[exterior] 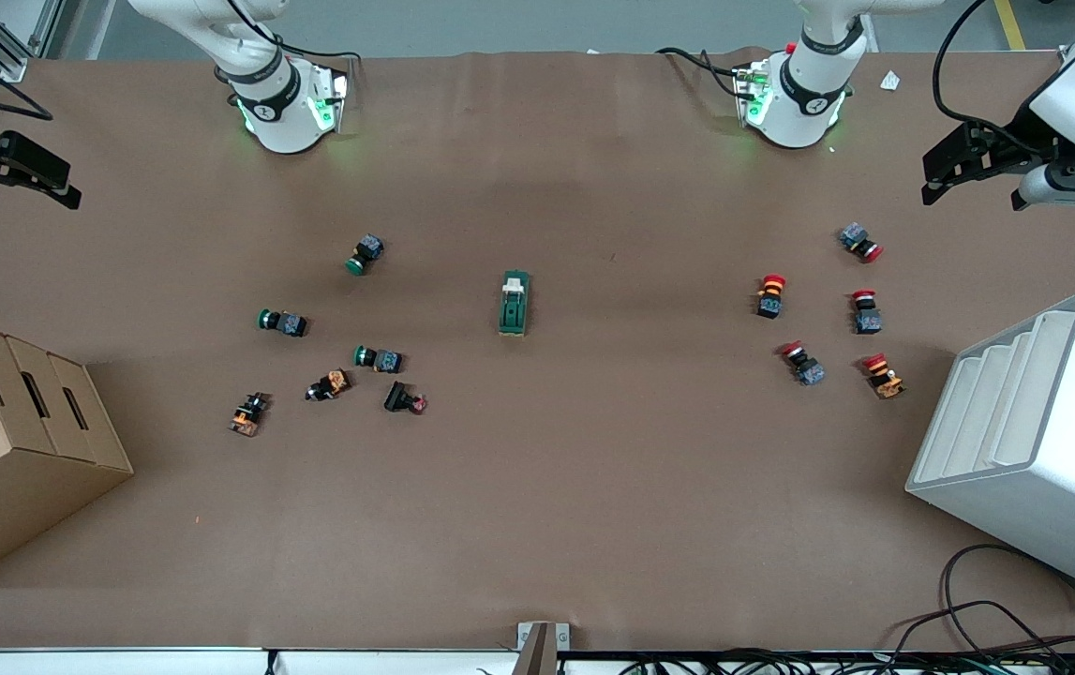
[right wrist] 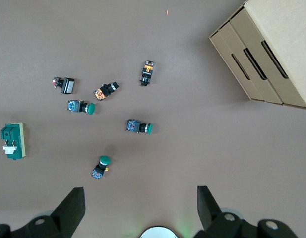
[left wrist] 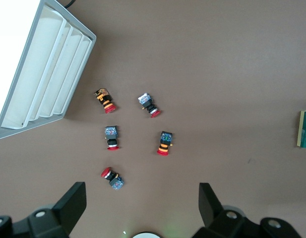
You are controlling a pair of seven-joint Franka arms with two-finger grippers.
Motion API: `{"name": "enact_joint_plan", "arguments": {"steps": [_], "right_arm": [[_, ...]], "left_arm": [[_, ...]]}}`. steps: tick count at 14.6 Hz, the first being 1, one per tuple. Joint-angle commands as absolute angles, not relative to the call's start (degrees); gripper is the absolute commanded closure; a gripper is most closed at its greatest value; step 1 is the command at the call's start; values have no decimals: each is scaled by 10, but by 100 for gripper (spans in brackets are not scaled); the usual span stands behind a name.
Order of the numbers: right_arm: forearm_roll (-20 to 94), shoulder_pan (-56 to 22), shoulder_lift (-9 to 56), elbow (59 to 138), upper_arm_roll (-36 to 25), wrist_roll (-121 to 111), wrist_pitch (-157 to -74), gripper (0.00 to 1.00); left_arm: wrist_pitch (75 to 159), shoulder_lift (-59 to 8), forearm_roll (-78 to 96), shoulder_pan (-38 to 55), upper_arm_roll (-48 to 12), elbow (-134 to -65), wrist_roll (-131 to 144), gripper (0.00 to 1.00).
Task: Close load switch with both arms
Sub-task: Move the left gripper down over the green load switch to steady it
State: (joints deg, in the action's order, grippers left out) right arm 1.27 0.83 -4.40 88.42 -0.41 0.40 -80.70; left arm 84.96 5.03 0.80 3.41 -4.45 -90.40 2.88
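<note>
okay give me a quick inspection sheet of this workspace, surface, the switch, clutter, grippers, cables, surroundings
Surface: brown table cover, no spills seen.
Job's things: load switch lies alone mid-table between the two button groups, white lever on top, untouched.
Clutter: green, orange and black push buttons toward the right arm's end; red-capped buttons toward the left arm's end.
Grippers: left gripper open, up over its end of the table; right gripper open, over its end; both wait.
Cables: black cable loops at the table edge nearest the front camera.
Surroundings: cardboard box and white slotted bin at opposite ends.
</note>
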Motion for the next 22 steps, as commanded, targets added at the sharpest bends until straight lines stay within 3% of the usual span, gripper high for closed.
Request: {"name": "enact_joint_plan", "arguments": {"steps": [1,5,8,13,17,22], "right_arm": [[4,9,-63,905,-2,-4,-810,0],[4,9,-63,905,-2,-4,-810,0],[4,10,-62,905,-2,-4,-810,0],[4,10,-62,905,-3,-4,-804,0],[3,11,-62,904,-3,-5,-804,0],[3,10,-63,903,-3,-4,-804,0]], "left_arm": [[845,43,9,33,-47,-890,28,0],[845,21,15,56,-63,-890,36,0],[868,-13,10,97,-118,-896,52,0],[946,-82,-17,203,-188,-912,305,0],[1018,-161,-125,343,-190,-915,503,0],[1119,-257,-231,453,-190,-915,747,0]]}}
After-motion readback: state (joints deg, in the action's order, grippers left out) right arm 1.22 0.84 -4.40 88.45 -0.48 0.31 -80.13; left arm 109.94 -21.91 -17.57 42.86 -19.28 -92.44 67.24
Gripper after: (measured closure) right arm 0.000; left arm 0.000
